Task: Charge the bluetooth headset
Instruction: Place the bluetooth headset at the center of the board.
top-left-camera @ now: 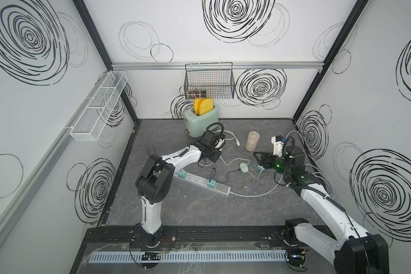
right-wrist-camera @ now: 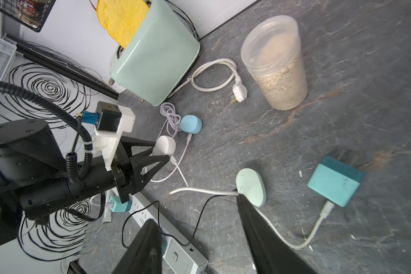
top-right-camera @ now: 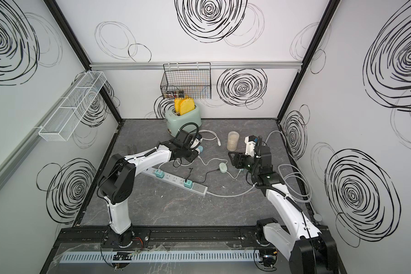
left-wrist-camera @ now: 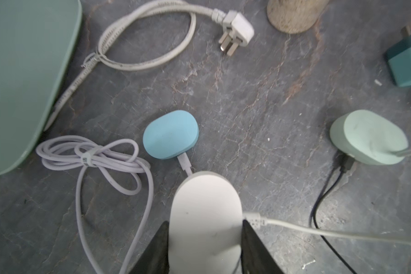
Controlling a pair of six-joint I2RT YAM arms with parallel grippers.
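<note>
My left gripper is shut on a white headset case, both black fingers pressed on its sides just above the table. A white cable plugs into that case and runs off across a pale green case to a loose teal adapter lying on the table. My right gripper stands open and empty, with one fingertip beside the green case. The adapter lies just beside the right gripper. A grey power strip carries two plugged teal adapters.
A blue case with a coiled lilac cable lies just beyond the white one. A black cable leads from the green case to the strip. A mint toaster, its white plug and a jar of oats stand at the back.
</note>
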